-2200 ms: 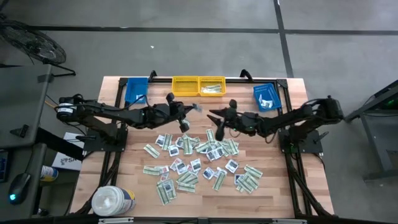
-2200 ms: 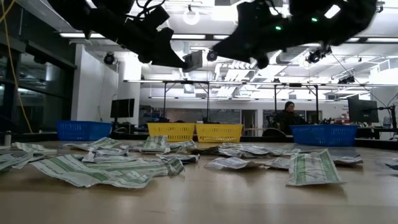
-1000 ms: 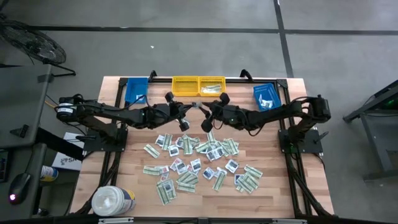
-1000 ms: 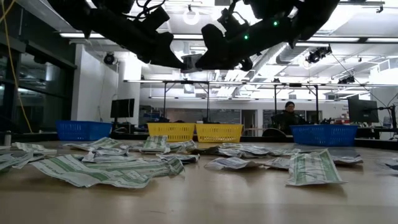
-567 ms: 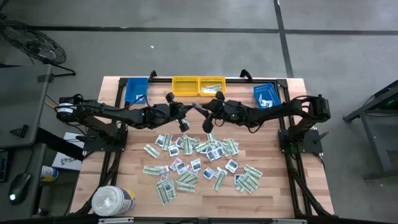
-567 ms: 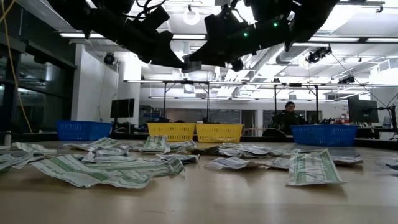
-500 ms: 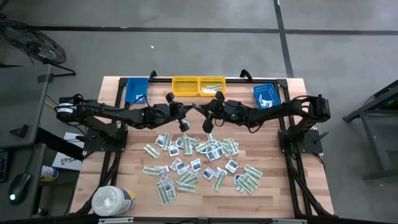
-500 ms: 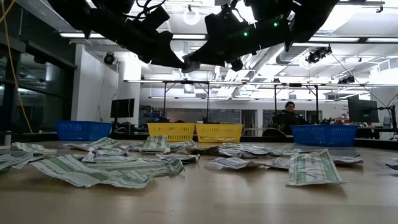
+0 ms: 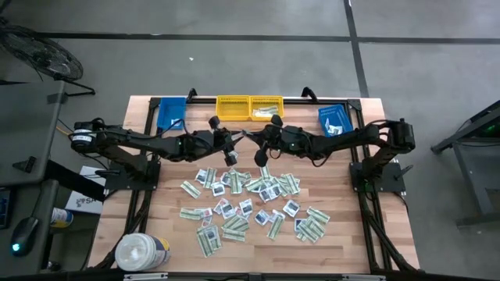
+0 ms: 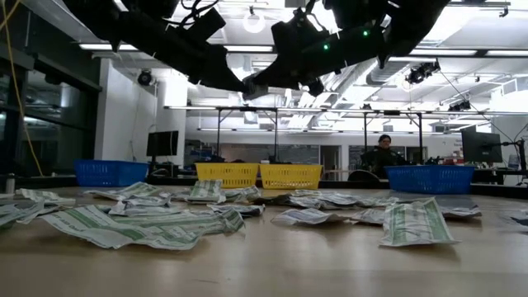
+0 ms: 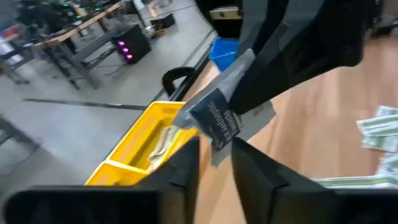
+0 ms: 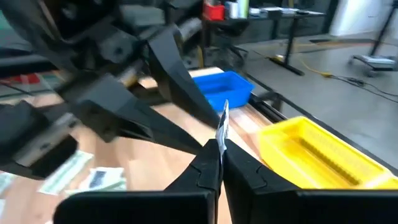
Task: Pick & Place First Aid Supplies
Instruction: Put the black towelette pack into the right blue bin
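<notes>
Packet: small flat white paper packet with dark print (image 11: 225, 119), in mid-air over the counter (image 9: 351, 234), near the yellow plastic bins (image 9: 248, 108).
Right gripper (image 12: 219, 144): fingers pinched on its edge.
Left gripper (image 11: 214, 163): fingers narrowly parted, letting go.
Risk: thin edge grip could slip, dropping it short.

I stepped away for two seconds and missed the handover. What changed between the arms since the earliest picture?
The right gripper swung in across the table to meet the left gripper in mid-air and shut on the small packet the left held out. The left's fingers have parted, letting go. The packets on the table and the yellow bins stayed put.
</notes>
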